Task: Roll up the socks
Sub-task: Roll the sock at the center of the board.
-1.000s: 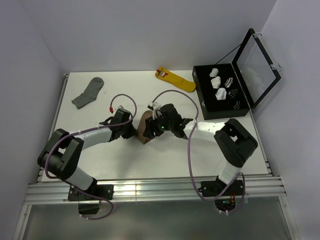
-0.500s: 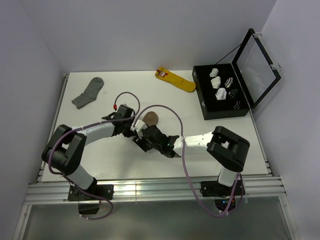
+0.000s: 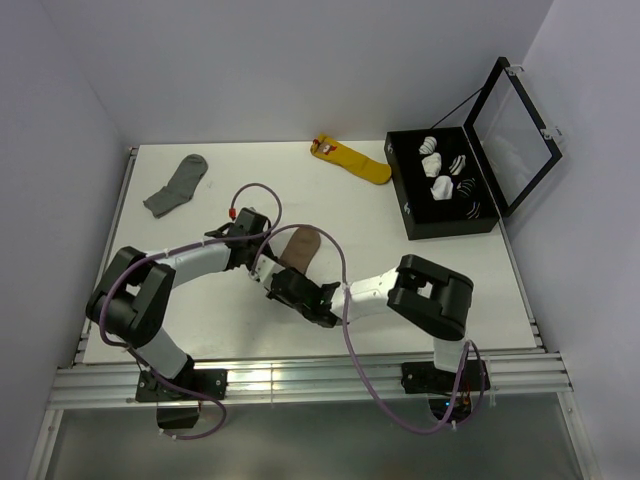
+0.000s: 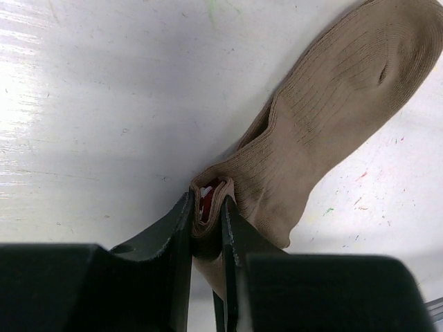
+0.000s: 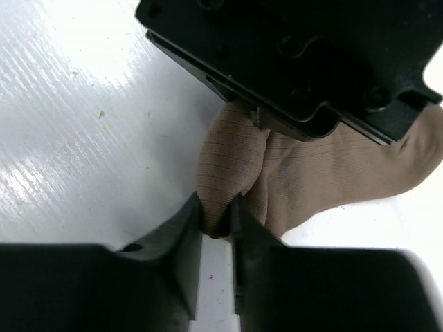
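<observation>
The tan-brown sock [image 3: 297, 247] lies stretched out on the white table, toe toward the back right. My left gripper [image 3: 258, 263] is shut on its cuff end; the red and white stripe shows between the jaws in the left wrist view [image 4: 207, 200], with the sock body [image 4: 339, 104] running away up right. My right gripper [image 3: 278, 287] is shut on a fold of the same sock [image 5: 228, 173] next to the left gripper, whose black body [image 5: 297, 62] fills the top of the right wrist view. The two grippers are almost touching.
A plain grey sock [image 3: 177, 186] lies at the back left. A yellow sock with a red tag [image 3: 350, 159] lies at the back middle. An open black box [image 3: 443, 182] holding rolled socks stands at the back right, its lid [image 3: 515, 130] upright.
The right gripper has come down and closed on the sock, and the bunched sock has stretched out flat. The right arm has swung low across the table.
</observation>
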{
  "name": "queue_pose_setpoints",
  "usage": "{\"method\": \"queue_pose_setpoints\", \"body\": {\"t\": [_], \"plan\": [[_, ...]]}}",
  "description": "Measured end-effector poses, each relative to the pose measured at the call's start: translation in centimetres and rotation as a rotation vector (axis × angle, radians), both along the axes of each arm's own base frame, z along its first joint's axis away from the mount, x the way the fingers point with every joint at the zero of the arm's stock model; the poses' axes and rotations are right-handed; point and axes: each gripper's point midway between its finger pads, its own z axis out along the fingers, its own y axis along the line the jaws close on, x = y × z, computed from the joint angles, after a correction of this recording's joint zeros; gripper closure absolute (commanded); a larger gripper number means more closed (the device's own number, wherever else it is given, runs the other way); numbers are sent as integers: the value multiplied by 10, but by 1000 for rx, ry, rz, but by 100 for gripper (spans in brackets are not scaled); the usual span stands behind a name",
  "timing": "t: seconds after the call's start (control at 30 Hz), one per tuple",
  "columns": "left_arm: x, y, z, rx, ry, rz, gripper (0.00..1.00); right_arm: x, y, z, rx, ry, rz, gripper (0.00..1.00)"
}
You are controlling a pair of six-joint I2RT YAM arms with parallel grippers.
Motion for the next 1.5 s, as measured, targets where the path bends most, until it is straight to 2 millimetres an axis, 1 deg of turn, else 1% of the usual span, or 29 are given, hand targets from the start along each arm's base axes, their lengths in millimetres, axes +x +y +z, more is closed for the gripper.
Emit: {"method": "queue_pose_setpoints", "body": {"t": [0.03, 0.07, 0.1, 0.17, 0.2, 0.27, 0.3, 0.4, 0.6, 0.73, 0.93, 1.17, 1.33, 1.5], "plan": [[0, 0, 0, 0, 0, 0, 88, 0, 0, 0, -1, -2, -1, 97], [0, 0, 0, 0, -1, 1, 86, 0, 0, 0, -3, -4, 0, 100], [0, 0, 0, 0, -2, 2, 79, 0, 0, 0, -1, -2, -1, 100], [0, 1, 1, 1, -5, 3, 71, -1, 1, 0, 10, 12, 3, 100], [-1, 2, 1, 1, -8, 6, 61, 0, 1, 1, 19, 24, 5, 100], [-4, 6, 2, 4, -9, 16, 54, -2, 3, 1, 50, 68, 21, 100], [-6, 9, 2, 6, -11, 25, 48, -2, 4, 2, 72, 101, 32, 100], [-12, 20, 5, 10, -25, 62, 43, 0, 4, 2, 152, 226, 48, 100], [-16, 45, 24, -35, -121, 172, 39, 12, 1, 8, 319, 506, 73, 100], [-21, 55, 33, -72, -188, 213, 39, 17, 3, 6, 417, 686, 96, 100], [-18, 52, 38, -123, -258, 214, 38, 16, 3, 5, 567, 981, 133, 100], [-12, 43, 36, -171, -286, 194, 38, 5, 1, 6, 655, 1223, 141, 100], [-10, 36, 27, -190, -263, 188, 39, 4, 0, 6, 687, 1312, 118, 100], [-17, 29, 20, -204, -241, 182, 40, 8, -1, 8, 697, 1344, 88, 100]]}}
